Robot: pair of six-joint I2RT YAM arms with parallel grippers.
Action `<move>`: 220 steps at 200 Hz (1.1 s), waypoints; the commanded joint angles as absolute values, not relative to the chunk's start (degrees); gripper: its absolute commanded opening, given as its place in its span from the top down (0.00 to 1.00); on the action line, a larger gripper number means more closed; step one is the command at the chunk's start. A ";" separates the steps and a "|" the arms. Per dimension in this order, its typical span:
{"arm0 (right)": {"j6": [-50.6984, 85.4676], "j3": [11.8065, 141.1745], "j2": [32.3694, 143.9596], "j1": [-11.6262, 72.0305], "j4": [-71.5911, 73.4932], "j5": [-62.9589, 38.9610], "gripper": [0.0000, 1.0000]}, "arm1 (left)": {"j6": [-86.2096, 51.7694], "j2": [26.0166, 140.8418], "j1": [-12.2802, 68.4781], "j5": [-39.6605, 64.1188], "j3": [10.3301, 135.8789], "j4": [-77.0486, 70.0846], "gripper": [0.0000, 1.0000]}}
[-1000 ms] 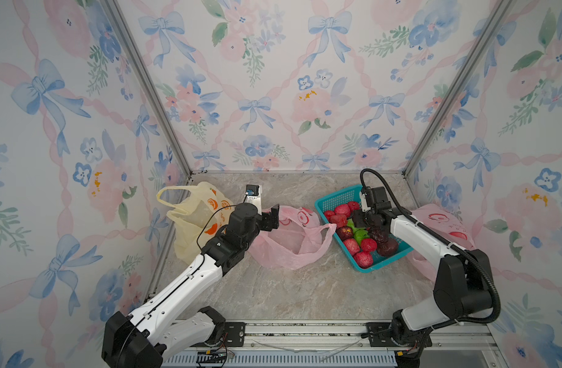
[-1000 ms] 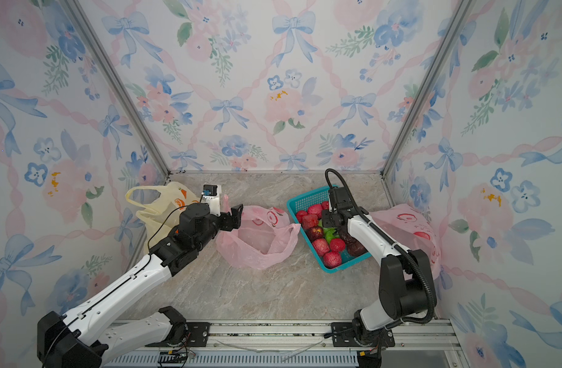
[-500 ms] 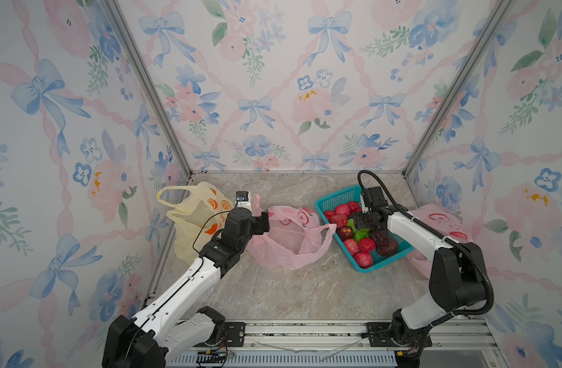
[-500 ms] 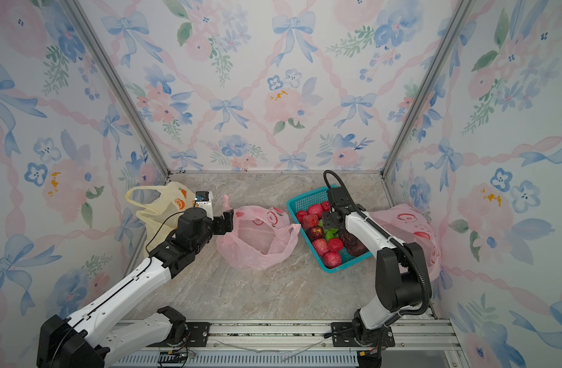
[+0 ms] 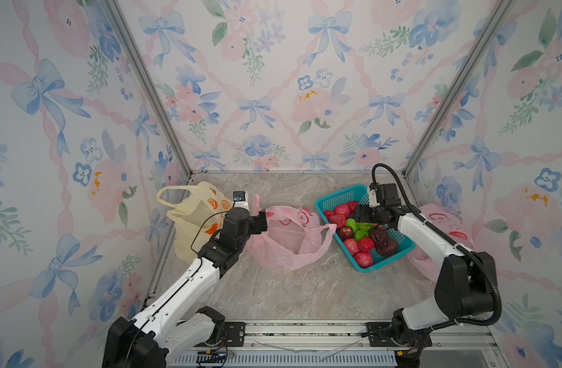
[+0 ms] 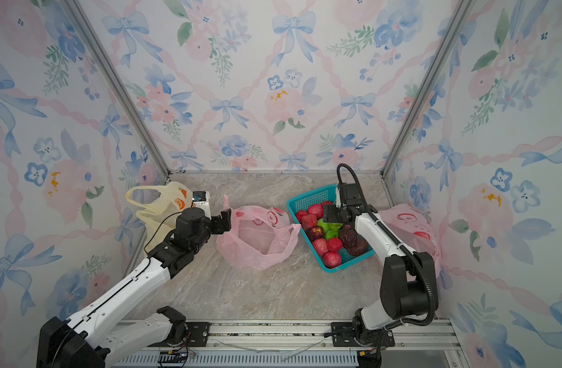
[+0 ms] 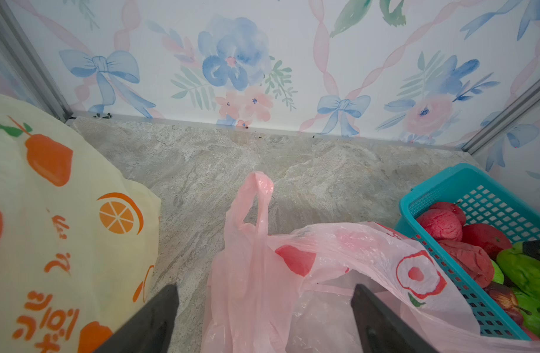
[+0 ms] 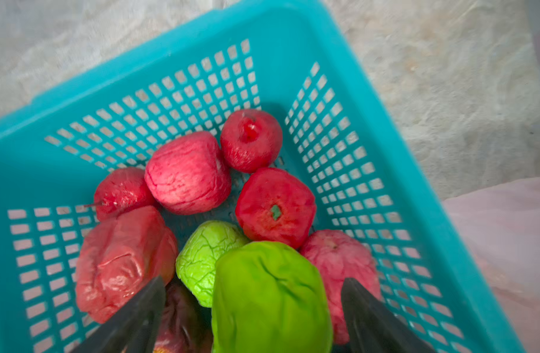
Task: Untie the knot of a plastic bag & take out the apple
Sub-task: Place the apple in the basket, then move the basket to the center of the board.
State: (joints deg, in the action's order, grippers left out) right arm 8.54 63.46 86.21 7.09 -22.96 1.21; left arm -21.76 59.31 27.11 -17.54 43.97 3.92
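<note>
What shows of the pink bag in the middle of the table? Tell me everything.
The pink bag is thin, translucent plastic printed with red apple motifs. It lies slumped on the marble tabletop, mouth gaping, no knot, no fruit seen inside. One handle loop stands upright; the other flops toward the teal basket, contact unclear. The open left gripper straddles its edge without pinching it.

pink bag [image 5: 286, 251]: see-thru pale pink, red + white ring prints
cream bag [image 5: 190, 220], far left: pale yellow, orange fruit prints, orange lettering
basket [image 5: 338, 198]: teal, grid mesh
red fruit [image 8: 187, 172]: red-pink, streaky
green fruit [image 8: 268, 293]: bright lime
dark fruit [image 5: 380, 236]: maroon, near-black
2nd pink bag [image 5: 445, 220], far right: pale pink, red prints
table [image 5: 305, 293]: grey-beige marble veining
walls [image 5: 273, 79]: white; blue bows, pink ribbon lattice, pink + blue flowers, green leaves
</note>
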 commanded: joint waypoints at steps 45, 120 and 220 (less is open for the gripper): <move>10.44 62.85 87.94 -0.39 -19.75 6.93 0.09 | -22.51 60.02 26.49 -17.00 42.98 2.85 0.10; 13.45 63.00 90.73 -3.34 -22.02 -9.25 0.09 | -22.32 58.52 25.75 -18.55 42.63 3.57 0.09; 16.71 57.87 85.79 10.65 -10.44 -13.07 0.09 | -15.64 57.84 21.22 -25.68 34.35 -8.09 0.02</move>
